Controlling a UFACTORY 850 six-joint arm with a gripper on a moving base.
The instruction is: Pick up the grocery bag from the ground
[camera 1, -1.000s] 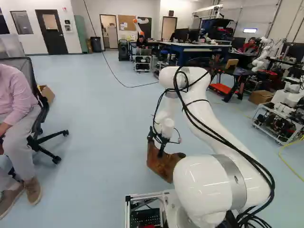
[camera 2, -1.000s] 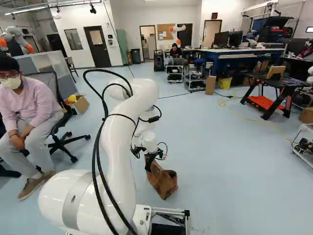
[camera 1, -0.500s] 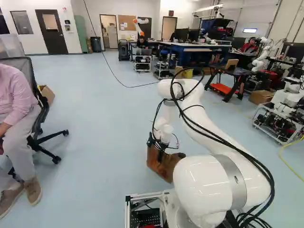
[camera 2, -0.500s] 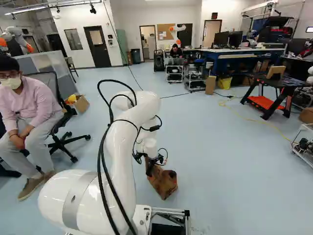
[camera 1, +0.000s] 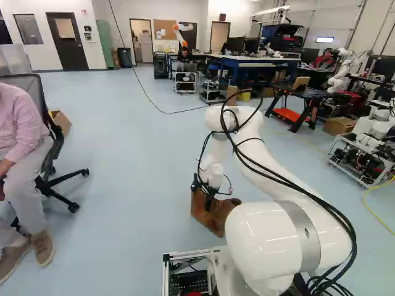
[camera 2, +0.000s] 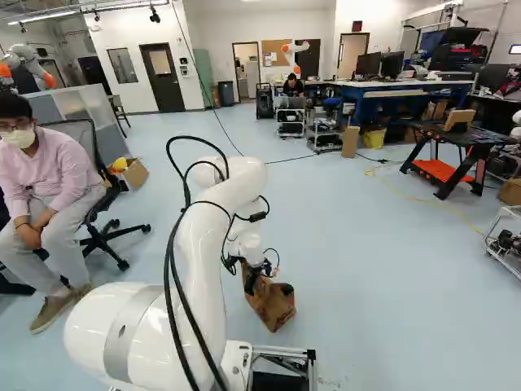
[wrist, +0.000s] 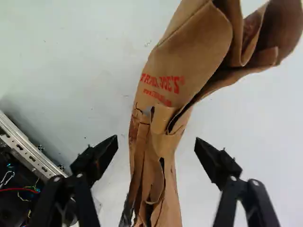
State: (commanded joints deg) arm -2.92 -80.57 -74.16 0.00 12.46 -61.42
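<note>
One black gripper (camera 1: pixel 202 193) stands spread, its two fingers (wrist: pixel 98 158) clear of one crumpled brown paper grocery bag (wrist: pixel 184 61) that runs between and ahead of them, on the pale blue floor (camera 1: pixel 123 160). One silver metal rail (wrist: pixel 29 150) shows beyond one finger.

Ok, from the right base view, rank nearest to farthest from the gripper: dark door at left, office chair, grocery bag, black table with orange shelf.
1. Grocery bag: between the gripper's open fingers.
2. Office chair: at the left.
3. Black table: at the right, farther off.
4. Dark door: at the back, left of the middle.
</note>
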